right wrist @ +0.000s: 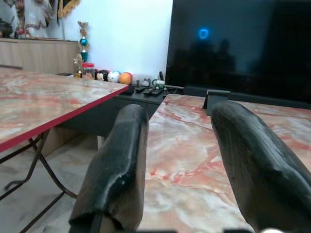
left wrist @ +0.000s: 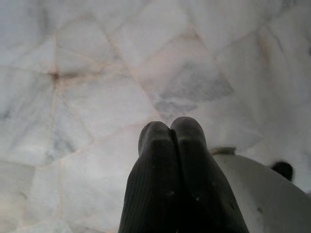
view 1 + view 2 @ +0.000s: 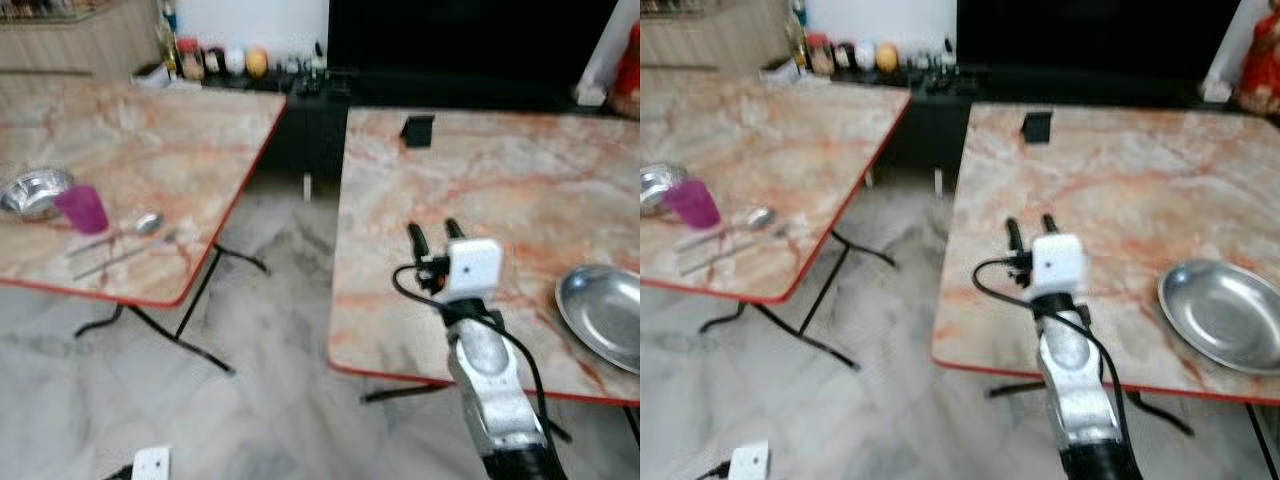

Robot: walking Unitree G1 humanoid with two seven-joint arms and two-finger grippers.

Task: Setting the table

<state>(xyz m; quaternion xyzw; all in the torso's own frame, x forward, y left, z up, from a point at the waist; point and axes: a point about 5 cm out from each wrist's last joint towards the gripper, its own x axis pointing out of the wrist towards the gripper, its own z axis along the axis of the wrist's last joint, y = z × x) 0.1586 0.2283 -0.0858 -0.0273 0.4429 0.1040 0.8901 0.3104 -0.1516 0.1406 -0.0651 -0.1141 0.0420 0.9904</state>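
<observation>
Two marble-topped folding tables with red edges stood side by side over a pale marble floor. The right gripper sat just right of centre in the head view, raised over the near edge of the right table, its two black fingers spread apart and holding nothing. At the right edge of the frame, a round metal plate lay on that table, well apart from the gripper. A small dark stand stood near the table's far side.

On the left table, at the left of the frame, a metal bowl sat beside a purple cup, with a spoon and other cutlery just to their right.

The left gripper pointed down at the floor, fingers pressed together and empty.
</observation>
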